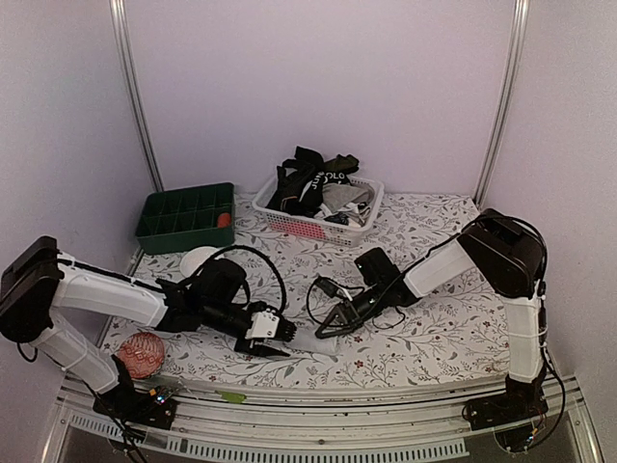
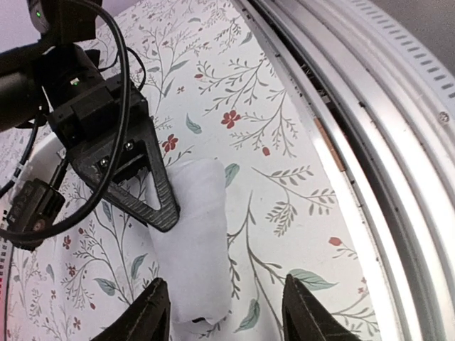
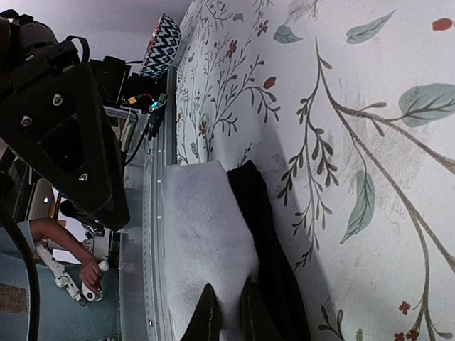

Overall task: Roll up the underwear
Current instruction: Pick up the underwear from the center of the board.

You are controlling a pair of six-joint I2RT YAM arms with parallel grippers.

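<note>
I judge the step in hand to be working towards a roll. The underwear (image 2: pixel 192 241) lies as a long, loosely folded white strip on the counter (image 2: pixel 284 106), well on my side of the basket (image 1: pixel 275 217), where more garments (image 1: pixel 313 178) are heaped.

To do this well I should pin the strip while letting go, so the outer layer does not spring loose. Each claw should draw back along the strip's length rather than across it, since a sideways drag would likely unfold it. The black waistband (image 3: pixel 263 234) lies along one side, and that edge is best left tucked under.

My left claw (image 2: pixel 229 312) stands about half open, its fingers on either side of the strip's near end, gripping nothing. My right claw (image 3: pixel 229 316) is closed narrow, tips pressed on the white cloth. Whether a fold is pinched between them I cannot tell.
</note>
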